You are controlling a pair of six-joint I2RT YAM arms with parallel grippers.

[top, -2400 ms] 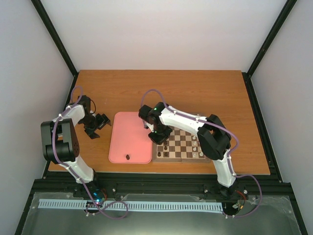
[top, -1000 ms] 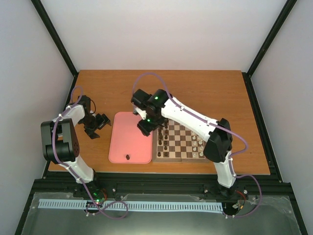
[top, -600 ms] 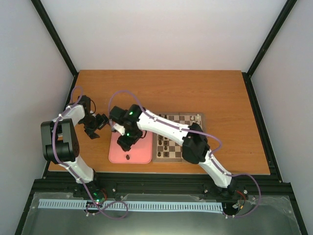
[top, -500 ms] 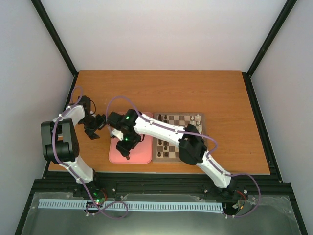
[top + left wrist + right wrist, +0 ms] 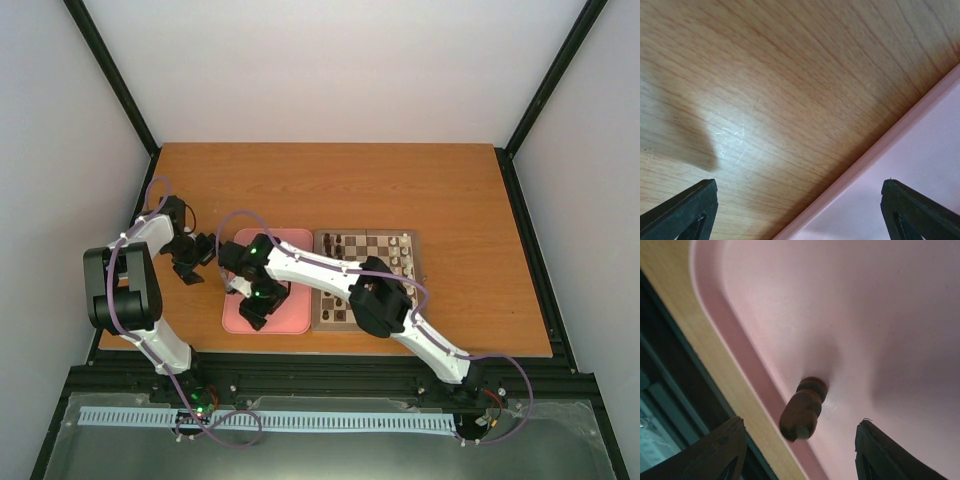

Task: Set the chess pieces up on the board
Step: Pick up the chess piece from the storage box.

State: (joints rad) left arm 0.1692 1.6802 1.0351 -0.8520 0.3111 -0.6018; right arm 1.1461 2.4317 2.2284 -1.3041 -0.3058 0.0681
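The right gripper [image 5: 255,310] hangs released, its jaws spread on either side of a small dark brown wooden chess piece [image 5: 804,410] without touching it. The piece sits near the rim of a plain pink rectangular tray [image 5: 865,315], just beside the checkered wooden chessboard [image 5: 372,243]. The left gripper [image 5: 799,200] gapes over the wooden table [image 5: 765,75].

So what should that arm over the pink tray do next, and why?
Probably lower a little and close on the dark chess piece. The right end effector hangs open over the pink tray. Its wrist view shows the piece between the two fingers, untouched, apparently standing upright near the tray's rim, so a short descent should bring the fingers around it.
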